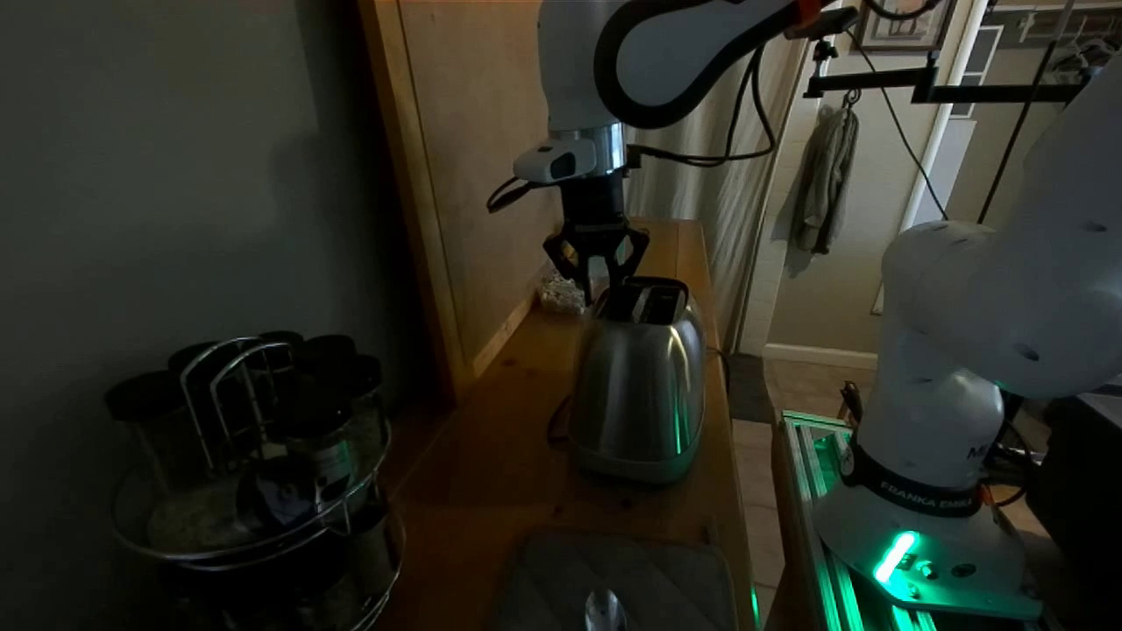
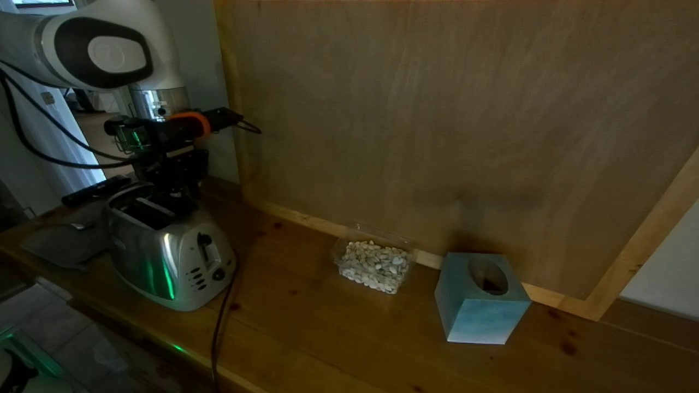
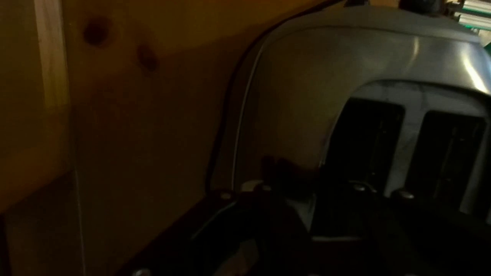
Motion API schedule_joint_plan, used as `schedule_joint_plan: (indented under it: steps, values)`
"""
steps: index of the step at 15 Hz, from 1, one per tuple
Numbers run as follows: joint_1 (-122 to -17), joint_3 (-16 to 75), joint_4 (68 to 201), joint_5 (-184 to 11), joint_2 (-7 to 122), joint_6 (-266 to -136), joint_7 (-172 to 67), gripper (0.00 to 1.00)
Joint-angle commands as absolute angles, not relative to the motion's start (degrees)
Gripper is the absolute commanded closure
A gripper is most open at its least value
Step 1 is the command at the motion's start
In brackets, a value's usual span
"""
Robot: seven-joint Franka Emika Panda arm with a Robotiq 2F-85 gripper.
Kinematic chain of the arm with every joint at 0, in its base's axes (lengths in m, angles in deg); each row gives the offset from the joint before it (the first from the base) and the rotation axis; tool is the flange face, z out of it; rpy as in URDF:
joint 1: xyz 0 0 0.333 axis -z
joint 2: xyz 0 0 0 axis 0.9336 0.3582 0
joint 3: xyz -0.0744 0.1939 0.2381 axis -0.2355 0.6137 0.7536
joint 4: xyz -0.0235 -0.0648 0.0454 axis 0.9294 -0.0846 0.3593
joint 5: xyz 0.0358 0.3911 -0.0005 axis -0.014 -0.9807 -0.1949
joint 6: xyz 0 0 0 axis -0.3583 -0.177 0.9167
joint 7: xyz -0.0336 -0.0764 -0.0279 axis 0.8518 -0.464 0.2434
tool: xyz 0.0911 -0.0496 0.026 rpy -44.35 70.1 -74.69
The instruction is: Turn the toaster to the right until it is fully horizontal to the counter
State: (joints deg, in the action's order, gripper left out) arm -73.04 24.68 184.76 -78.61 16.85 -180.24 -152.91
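Note:
The silver toaster [image 1: 635,403] stands upright on the brown wooden counter [image 1: 491,491]. In an exterior view its lever-and-button end [image 2: 210,262] faces the front right, and its slots run at a slant to the counter's edge. In the wrist view the toaster [image 3: 295,96] fills the right side, slots up. My gripper [image 1: 601,294] points down at the toaster's top edge, on the side toward the upright panel. Its fingers are apart, one near the outer side, one by the slots. The wrist view is dark there, so contact cannot be told.
A wire rack of dark-lidded jars [image 1: 263,438] and a grey mat [image 1: 561,587] with a spoon [image 1: 605,611] lie nearer. A clear box of pebbles [image 2: 374,267] and a blue tissue box [image 2: 480,311] stand along the wooden panel [image 2: 437,109]. A cord [image 2: 219,327] crosses the counter edge.

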Motion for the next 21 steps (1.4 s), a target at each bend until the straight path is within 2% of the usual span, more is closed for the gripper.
schedule_joint_plan:
  steps: [1,2,3,4,6,11,17,21]
  values:
    - [-72.5,25.5,182.6,-76.3,17.1,-178.1,-157.8,0.92]
    - [-72.5,25.6,182.6,-76.3,17.0,-178.1,-158.1,0.92]
    - [-72.4,25.5,182.3,-77.3,17.1,-177.4,-157.5,0.72]
    - [-72.4,25.5,182.1,-77.4,17.0,-177.1,-157.6,0.43]
    - [-72.2,25.6,181.8,-77.5,16.6,-175.8,-157.6,0.36]
    - [-71.9,26.1,176.9,-78.2,16.0,-169.0,-156.5,0.02]
    - [-70.5,27.3,169.3,-81.2,16.6,-159.8,-139.7,0.00]
    - [-70.6,28.2,169.4,-82.4,14.8,-161.1,-126.8,0.00]
